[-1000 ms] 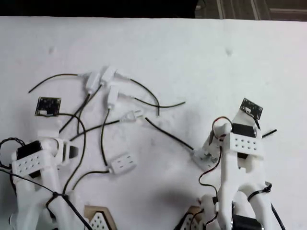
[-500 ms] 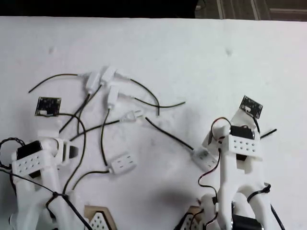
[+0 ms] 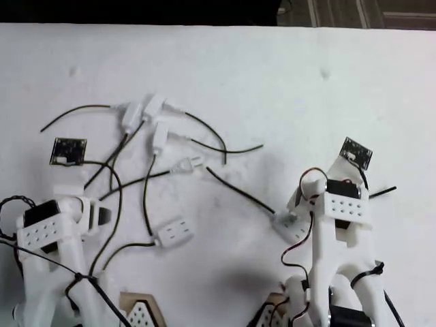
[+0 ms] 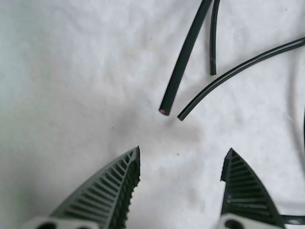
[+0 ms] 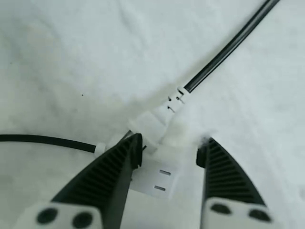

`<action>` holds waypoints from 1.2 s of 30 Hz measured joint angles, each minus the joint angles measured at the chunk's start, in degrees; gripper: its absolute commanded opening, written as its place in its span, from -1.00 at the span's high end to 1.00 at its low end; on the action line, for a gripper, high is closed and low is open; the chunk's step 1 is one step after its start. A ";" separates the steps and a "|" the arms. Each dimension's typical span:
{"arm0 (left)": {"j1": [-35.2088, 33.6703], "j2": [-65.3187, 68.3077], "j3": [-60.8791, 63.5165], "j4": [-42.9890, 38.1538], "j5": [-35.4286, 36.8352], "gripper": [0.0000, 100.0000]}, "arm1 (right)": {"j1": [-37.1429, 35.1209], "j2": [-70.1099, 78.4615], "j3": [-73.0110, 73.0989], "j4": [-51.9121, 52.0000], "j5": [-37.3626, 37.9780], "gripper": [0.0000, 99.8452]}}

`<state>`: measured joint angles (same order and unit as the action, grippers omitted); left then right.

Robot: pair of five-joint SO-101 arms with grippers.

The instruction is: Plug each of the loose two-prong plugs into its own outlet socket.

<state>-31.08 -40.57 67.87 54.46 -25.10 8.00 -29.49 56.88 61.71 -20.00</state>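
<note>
My right gripper (image 5: pixel 169 145) is open over a white outlet socket (image 5: pixel 159 179). A white plug (image 5: pixel 155 126) with a black cord lies loose against the socket. In the high view this socket (image 3: pixel 289 225) lies at the right gripper (image 3: pixel 293 216). A loose two-prong plug (image 3: pixel 188 163) lies mid-table. A second white socket (image 3: pixel 174 231) lies nearer the front. My left gripper (image 4: pixel 183 151) is open over bare table, with cut cord ends (image 4: pixel 164 110) just ahead of it. It sits at the front left (image 3: pixel 102 215).
Several white plugs and sockets on black cords (image 3: pixel 153 119) cluster at the back left. Cords loop between them and the left arm. Two small dark boards (image 3: pixel 68 151) (image 3: pixel 357 154) lie near the arms. The table's far edge is white and bare (image 3: pixel 286 82).
The right arm has shifted slightly. The left arm has not moved.
</note>
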 measured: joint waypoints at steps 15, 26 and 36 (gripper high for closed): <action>0.00 0.00 0.00 0.00 0.00 0.44 | 1.76 10.20 -8.53 2.46 -9.85 0.61; 0.00 0.00 0.00 0.00 0.00 0.44 | 1.67 27.08 -19.96 2.37 -10.37 0.62; 0.00 0.00 0.00 0.00 0.00 0.44 | 1.85 34.02 -21.89 3.34 -10.37 0.64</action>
<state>-31.08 -40.57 67.87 54.46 -25.10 9.85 4.53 34.99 65.05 -30.37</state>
